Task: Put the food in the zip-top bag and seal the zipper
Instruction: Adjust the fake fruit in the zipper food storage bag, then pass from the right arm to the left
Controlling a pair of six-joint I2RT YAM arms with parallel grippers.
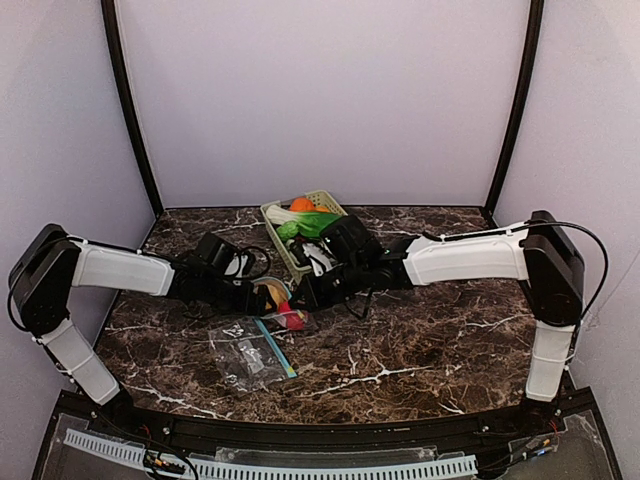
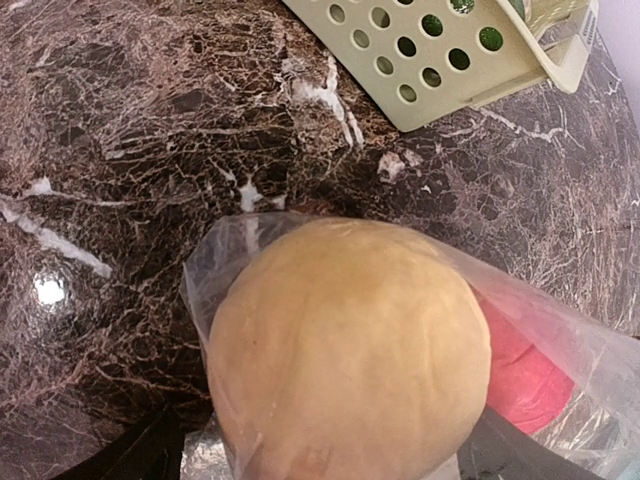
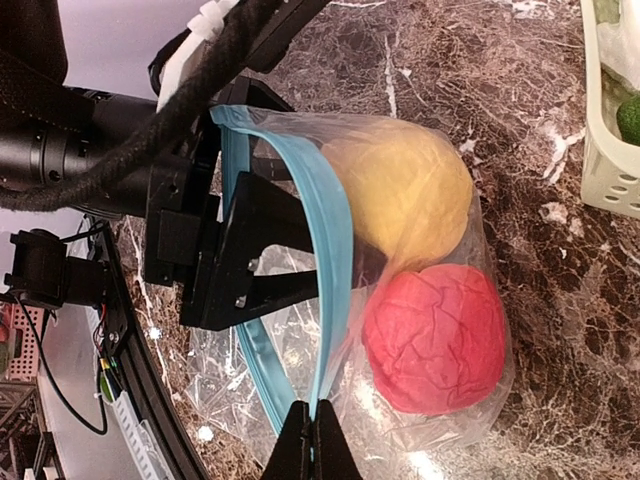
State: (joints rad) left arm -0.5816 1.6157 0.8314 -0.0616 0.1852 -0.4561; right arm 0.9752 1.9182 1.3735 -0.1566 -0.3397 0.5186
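Note:
A clear zip-top bag (image 3: 440, 420) with a blue zipper (image 3: 335, 230) lies at mid-table (image 1: 290, 318). A yellow peach (image 3: 410, 195) and a red apple (image 3: 435, 335) sit inside it. My right gripper (image 3: 315, 440) is shut on the blue zipper edge and holds that lip up. My left gripper (image 1: 268, 296) is at the bag's mouth with its black fingers (image 3: 250, 260) spread wide. The peach (image 2: 350, 350) fills the left wrist view under the plastic film, with the apple (image 2: 525, 375) behind it. An orange (image 1: 302, 204), leafy greens (image 1: 310, 224) and a white radish (image 1: 282, 214) lie in the basket.
The pale green lattice basket (image 1: 270, 215) stands just behind the grippers and shows in both wrist views (image 2: 450, 60) (image 3: 610, 170). More clear plastic (image 1: 245, 355) with a blue strip lies flat on the marble table (image 1: 450, 340), in front of the bag.

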